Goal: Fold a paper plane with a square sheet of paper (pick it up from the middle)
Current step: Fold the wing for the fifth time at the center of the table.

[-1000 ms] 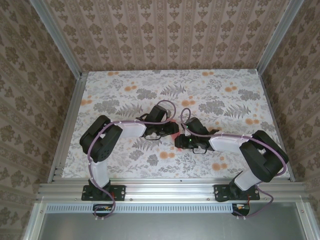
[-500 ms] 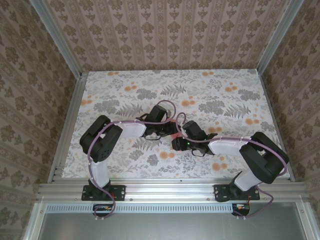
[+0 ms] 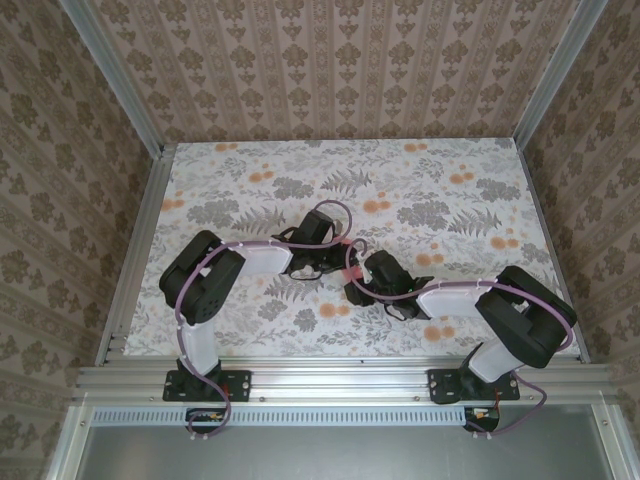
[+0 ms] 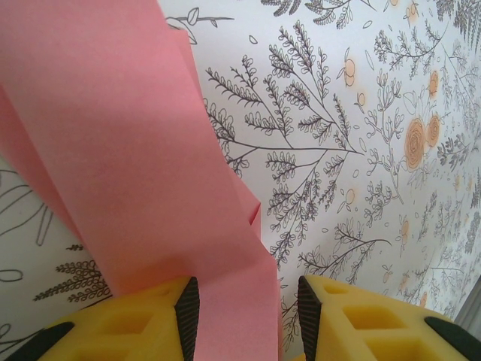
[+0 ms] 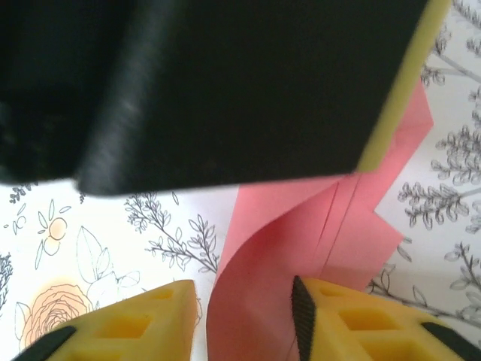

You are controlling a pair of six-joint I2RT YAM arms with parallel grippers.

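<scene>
The pink paper (image 4: pixel 113 150) is thin and matte, folded into overlapping layers with sharp creases and stepped, pointed edges. It rises in a broad band from between the left tool's (image 4: pixel 248 320) yellow, ribbed-pad fingers (image 4: pixel 150 323). They stand apart: the paper lies against the left pad, and a sliver of counter (image 4: pixel 338 188) shows before the right one. At the right tool (image 5: pixel 244 312) the paper (image 5: pixel 285 226) curls upward between parted fingers, against the right pad, just ahead of which hangs a blurred black body (image 5: pixel 225 90) edged in yellow. From above, the left arm (image 3: pixel 255 258) and right arm (image 3: pixel 455 293) bend at the elbow, forearms converging mid-counter, tools nearly touching over the floral-printed surface.
</scene>
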